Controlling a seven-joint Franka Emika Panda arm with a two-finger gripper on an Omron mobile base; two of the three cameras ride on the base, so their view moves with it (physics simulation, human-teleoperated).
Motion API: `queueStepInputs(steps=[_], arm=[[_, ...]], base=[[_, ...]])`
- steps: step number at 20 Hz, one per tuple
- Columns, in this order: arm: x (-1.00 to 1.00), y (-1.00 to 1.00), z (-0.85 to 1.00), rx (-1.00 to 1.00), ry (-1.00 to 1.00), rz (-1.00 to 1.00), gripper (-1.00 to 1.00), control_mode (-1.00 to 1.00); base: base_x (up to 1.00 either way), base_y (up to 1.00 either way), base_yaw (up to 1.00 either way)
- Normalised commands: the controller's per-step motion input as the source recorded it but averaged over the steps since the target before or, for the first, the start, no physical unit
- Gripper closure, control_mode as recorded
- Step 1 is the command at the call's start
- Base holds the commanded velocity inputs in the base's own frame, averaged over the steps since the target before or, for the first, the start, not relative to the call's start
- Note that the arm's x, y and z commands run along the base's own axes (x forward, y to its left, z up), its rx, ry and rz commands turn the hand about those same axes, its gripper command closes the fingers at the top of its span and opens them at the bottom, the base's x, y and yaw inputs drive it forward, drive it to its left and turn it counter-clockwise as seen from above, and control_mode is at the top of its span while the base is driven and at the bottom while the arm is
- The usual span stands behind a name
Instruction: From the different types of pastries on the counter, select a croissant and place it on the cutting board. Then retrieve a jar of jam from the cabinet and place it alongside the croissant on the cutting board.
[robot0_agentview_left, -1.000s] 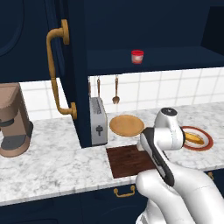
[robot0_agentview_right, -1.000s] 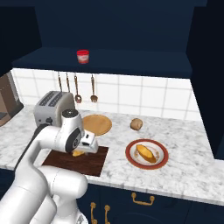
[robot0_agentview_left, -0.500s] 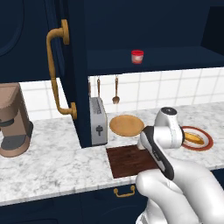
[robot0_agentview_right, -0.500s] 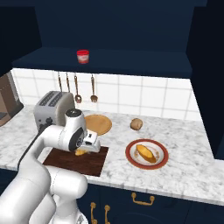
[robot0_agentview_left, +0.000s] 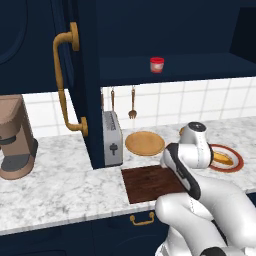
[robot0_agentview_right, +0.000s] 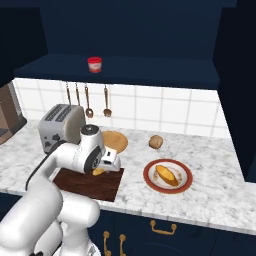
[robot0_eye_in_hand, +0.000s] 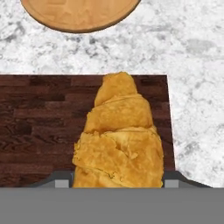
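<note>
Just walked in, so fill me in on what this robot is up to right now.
The arm's gripper holds a croissant low over the right end of the cutting board, beside the round wooden plate. Whether the croissant touches the board yet cannot be told. The jar of jam sits on the open cabinet shelf, untouched. A bun and a loaf on its plate lie to the right.

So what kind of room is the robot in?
It looks like a kitchen, a computer-drawn one. There's a toaster on the marbled counter, spoons and a fork hanging on the tiled wall, and a croissant over a cutting board.
</note>
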Motion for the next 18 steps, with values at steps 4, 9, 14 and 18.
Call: queueStepInputs(steps=[4, 9, 14, 18], arm=[[-0.03, 0.0, -0.36, -0.01, 0.0, 0.0, 1.0, -1.0], [-0.07, 0.0, -0.86, -0.01, 0.0, 0.0, 1.0, -1.0], [-0.16, 0.01, -0.96, -0.06, 0.0, 0.0, 1.0, -1.0], [-0.33, 0.06, -0.8, -0.04, 0.0, 0.0, 1.0, -1.0]], base=[[0.0, 0.0, 0.0], [0.0, 0.0, 0.0], [0.0, 0.0, 0.0], [0.0, 0.0, 0.0]])
